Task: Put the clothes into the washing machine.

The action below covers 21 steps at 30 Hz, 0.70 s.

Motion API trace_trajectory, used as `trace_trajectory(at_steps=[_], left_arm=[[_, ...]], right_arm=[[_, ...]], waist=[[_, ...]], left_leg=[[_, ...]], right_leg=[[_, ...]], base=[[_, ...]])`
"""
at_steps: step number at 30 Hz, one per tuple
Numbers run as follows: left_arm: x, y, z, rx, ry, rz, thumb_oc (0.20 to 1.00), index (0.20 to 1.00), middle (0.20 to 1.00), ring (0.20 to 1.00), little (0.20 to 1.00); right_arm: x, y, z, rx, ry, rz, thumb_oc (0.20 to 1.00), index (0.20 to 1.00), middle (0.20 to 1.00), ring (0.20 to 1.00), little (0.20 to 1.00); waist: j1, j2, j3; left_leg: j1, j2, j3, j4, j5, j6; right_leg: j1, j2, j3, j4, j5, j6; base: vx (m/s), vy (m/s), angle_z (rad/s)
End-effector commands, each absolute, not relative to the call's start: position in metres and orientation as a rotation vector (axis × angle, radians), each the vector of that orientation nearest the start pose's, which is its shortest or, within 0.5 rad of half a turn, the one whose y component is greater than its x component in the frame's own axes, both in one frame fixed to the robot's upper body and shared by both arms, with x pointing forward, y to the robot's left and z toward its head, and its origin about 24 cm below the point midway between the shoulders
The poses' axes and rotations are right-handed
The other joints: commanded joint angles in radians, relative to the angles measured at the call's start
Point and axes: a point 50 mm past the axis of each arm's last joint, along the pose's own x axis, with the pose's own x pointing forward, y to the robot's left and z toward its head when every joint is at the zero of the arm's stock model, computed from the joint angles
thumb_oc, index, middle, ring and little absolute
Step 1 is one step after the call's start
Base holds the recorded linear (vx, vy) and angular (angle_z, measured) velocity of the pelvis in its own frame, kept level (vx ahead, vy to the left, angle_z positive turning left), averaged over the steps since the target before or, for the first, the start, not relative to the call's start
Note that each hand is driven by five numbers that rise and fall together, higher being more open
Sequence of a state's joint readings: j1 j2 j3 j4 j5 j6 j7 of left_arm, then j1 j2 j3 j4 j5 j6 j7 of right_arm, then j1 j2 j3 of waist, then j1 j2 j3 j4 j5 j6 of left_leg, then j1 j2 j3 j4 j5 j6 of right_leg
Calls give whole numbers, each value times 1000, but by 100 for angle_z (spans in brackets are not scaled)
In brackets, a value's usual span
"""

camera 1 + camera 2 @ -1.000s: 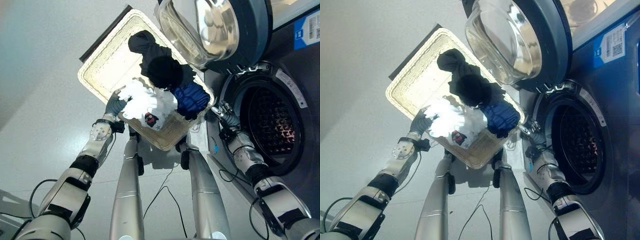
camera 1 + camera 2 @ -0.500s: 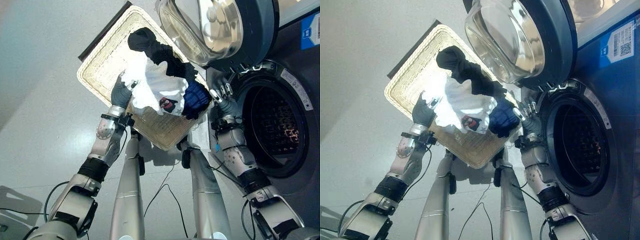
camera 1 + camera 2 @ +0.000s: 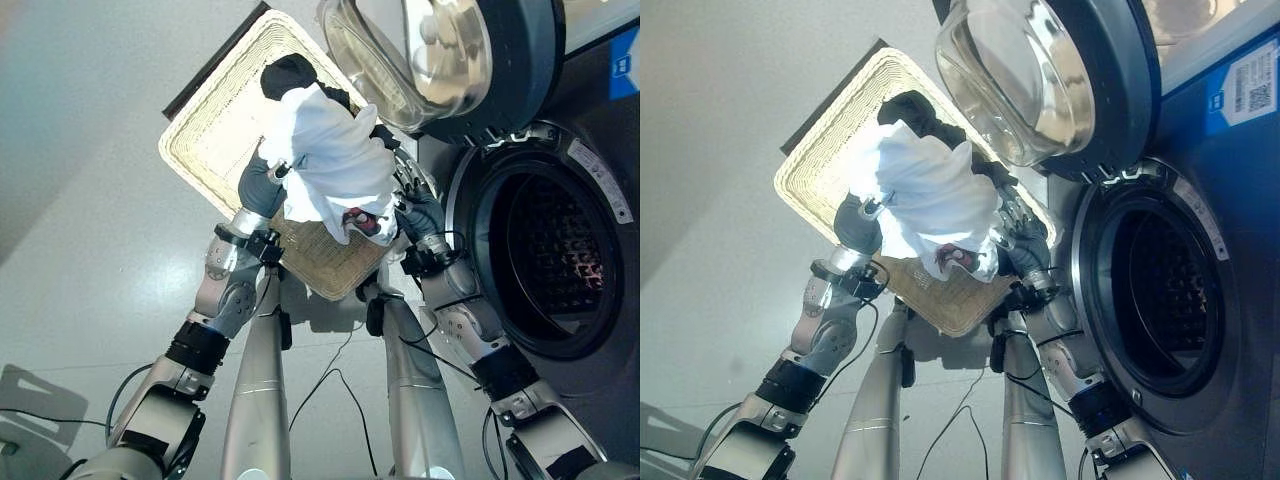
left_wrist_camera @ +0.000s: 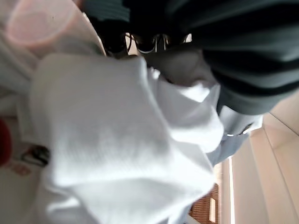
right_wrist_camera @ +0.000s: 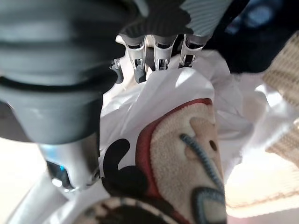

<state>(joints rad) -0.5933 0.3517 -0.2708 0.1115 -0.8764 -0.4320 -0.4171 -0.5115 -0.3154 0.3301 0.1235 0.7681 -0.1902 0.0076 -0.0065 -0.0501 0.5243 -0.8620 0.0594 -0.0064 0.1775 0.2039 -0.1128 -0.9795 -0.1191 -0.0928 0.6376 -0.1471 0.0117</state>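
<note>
Left hand apparently clutches white garment (image 3: pixel 335 165) above grey floor (image 3: pixel 90 200).

the washing machine drum (image 3: pixel 555 250) stands open, its round mouth unblocked; the glass door (image 3: pixel 440 60) is swung up and out above the wicker basket (image 3: pixel 215 130), crowding the room over the basket's far right side; the white garment (image 3: pixel 335 165) bulks between left hand (image 3: pixel 262 185) and right hand (image 3: pixel 418 208), just beside the drum's rim; grey floor (image 3: pixel 90 200) beyond the basket lies free

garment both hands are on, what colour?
White garment, with a red, tan and black printed patch; the print is clearest in the right wrist view.
</note>
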Motion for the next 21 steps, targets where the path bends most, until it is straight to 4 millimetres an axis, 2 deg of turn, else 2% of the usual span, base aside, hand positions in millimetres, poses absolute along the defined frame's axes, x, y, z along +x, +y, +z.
trace_trajectory(at_steps=[1, 7, 13, 14, 16, 21], left_arm=[[282, 99, 253, -405, -1001, -944, 200, 200, 200, 200, 200], [277, 89, 257, -412, -1006, -992, 200, 200, 200, 200, 200], [278, 86, 257, -362, -993, -956, 200, 200, 200, 200, 200], [278, 86, 257, -362, -993, -955, 200, 200, 200, 200, 200], [280, 86, 256, -308, -983, -921, 200, 200, 200, 200, 200], [282, 85, 253, -102, -989, -804, 200, 200, 200, 200, 200]], right_arm=[[314, -84, 176, 402, -374, 635, 1000, 1000, 1000, 1000, 1000], [311, -65, 176, 461, -311, 783, 1000, 1000, 1000, 1000, 1000], [298, -44, 181, 636, -232, 1062, 1000, 1000, 1000, 1000, 1000], [298, -43, 181, 641, -229, 1068, 1000, 1000, 1000, 1000, 1000], [290, -37, 185, 703, -229, 1161, 1000, 1000, 1000, 1000, 1000], [281, -37, 196, 790, -291, 1254, 1000, 1000, 1000, 1000, 1000]], waist=[[3, 24, -4], [17, 29, -4], [24, 31, -4], [24, 31, -4], [25, 29, -4], [26, 26, -4]], left_leg=[[2, -88, 16, 130, -143, 31], [9, -95, 10, 123, -138, 31], [5, -104, 4, 129, -137, 34], [5, -104, 4, 129, -137, 34], [5, -103, 6, 127, -135, 35], [3, -104, 3, 124, -131, 33]], right_leg=[[87, 14, -65, -340, 270, 109], [96, 9, -77, -344, 269, 105], [94, 9, -85, -345, 271, 104], [94, 9, -85, -345, 271, 104], [93, 11, -87, -345, 272, 104], [94, 14, -93, -350, 275, 107]], base=[[-2, -32, 6], [0, -17, 3], [3, -22, 7], [-3, -21, 4], [0, 0, 0], [0, 0, 0]])
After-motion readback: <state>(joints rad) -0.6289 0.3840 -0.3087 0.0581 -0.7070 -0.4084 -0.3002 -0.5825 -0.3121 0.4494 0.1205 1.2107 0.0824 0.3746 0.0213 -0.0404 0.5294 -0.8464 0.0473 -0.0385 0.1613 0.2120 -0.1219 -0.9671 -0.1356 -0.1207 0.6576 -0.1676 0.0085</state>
